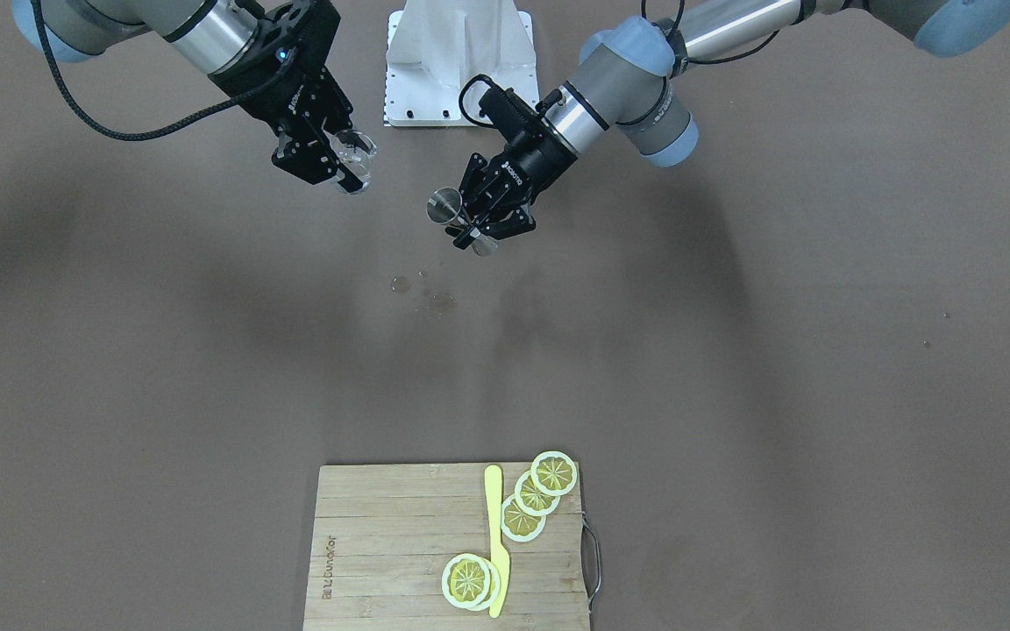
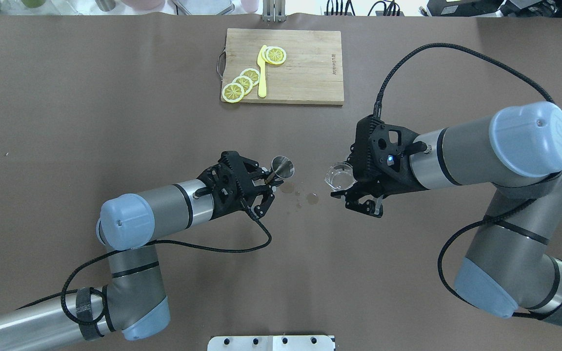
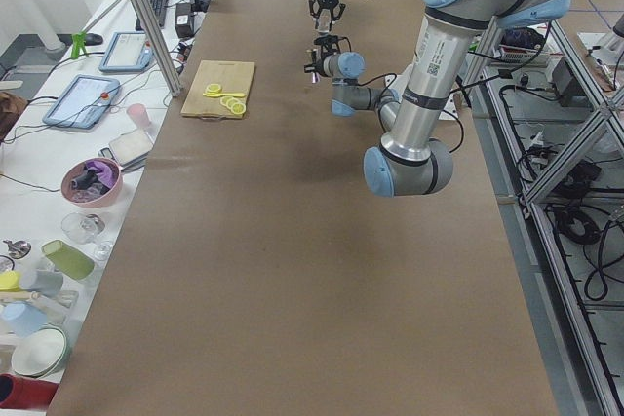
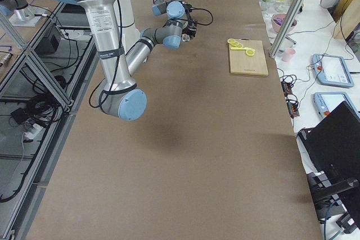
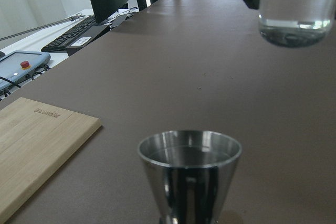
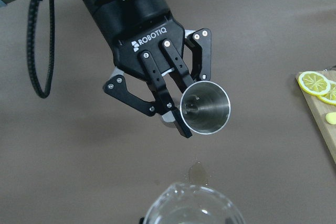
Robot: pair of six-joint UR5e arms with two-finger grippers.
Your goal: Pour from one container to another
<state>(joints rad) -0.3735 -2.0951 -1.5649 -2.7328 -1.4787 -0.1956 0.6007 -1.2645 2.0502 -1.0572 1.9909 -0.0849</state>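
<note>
"Steel, in the left one?"

"Yes. My left gripper (image 2: 267, 181) is closed on the waist of the steel jigger (image 2: 282, 166). My right gripper (image 2: 347, 185) is clamped round the glass cup (image 2: 338, 175), a little clear liquid in its bottom."

"Set down?"

"Neither. Both are held in the air over mid-table, near each other but apart. Wet spots (image 2: 312, 197) lie on the brown table (image 2: 115, 97) under the gap."

"How does one lie from the other?"

"From my left wrist, the glass hangs up and to the right of the jigger's rim, higher than it. The jigger's long axis leans out toward the glass's side. I judge the gap must close, lip over mouth, before tipping, or it spills. Which vessel pours, I cannot tell."

"Further out?"

"Cutting board (image 2: 305, 68) with lemon slices (image 2: 242, 83) and a yellow knife (image 2: 262, 73) on the far side, well apart."
</note>
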